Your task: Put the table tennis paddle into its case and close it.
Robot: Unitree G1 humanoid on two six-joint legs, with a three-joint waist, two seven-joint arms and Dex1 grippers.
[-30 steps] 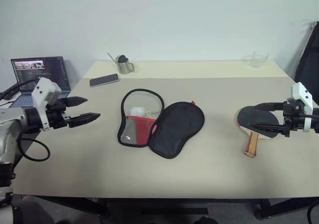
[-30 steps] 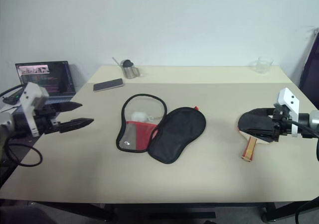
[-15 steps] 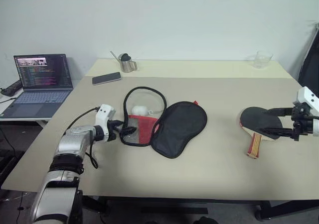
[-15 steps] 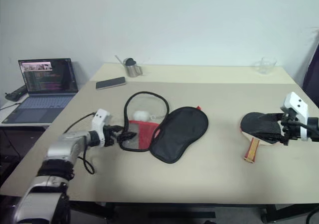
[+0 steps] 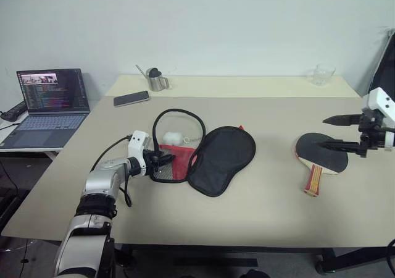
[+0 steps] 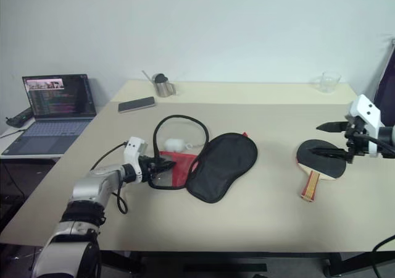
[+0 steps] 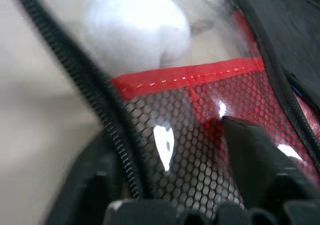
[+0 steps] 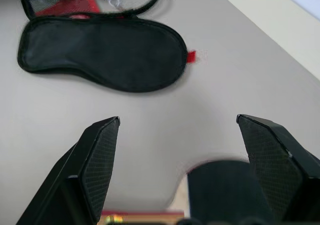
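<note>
Left claw (image 5: 165, 161): down at the near-left edge of the open case, its black fingers (image 7: 250, 150) set about the zip rim and mesh pocket; one finger lies on the mesh, the other under the rim, though whether they truly pinch the fabric cannot be told.
Right claw (image 5: 328, 133): raised over the paddle's blade at the desk's right side, fingers (image 8: 97, 155) spread wide apart and holding nothing.
Table tennis paddle (image 5: 322, 154): flat on the desk to the right, black rubber face up, striped red-and-tan handle pointing toward the near edge; well apart from the case.
Case (image 5: 216, 157): unzipped and spread open mid-desk; the black fabric half lies to the right, the half with the red panel and black mesh pocket to the left, its zip rim arching up in a loop.
White ball (image 5: 171, 137): inside the looped rim of the case's left half, beyond the red panel.
Desk (image 5: 247, 210): pale beige top carrying everything.
Smartphone (image 5: 131, 98): black, flat near the far-left corner.
Metal jug (image 5: 153, 79): just beyond the smartphone at the back.
Glass (image 5: 321, 74): clear, at the far-right corner.
Laptop (image 5: 46, 99): open on a side table to the left, screen lit.
</note>
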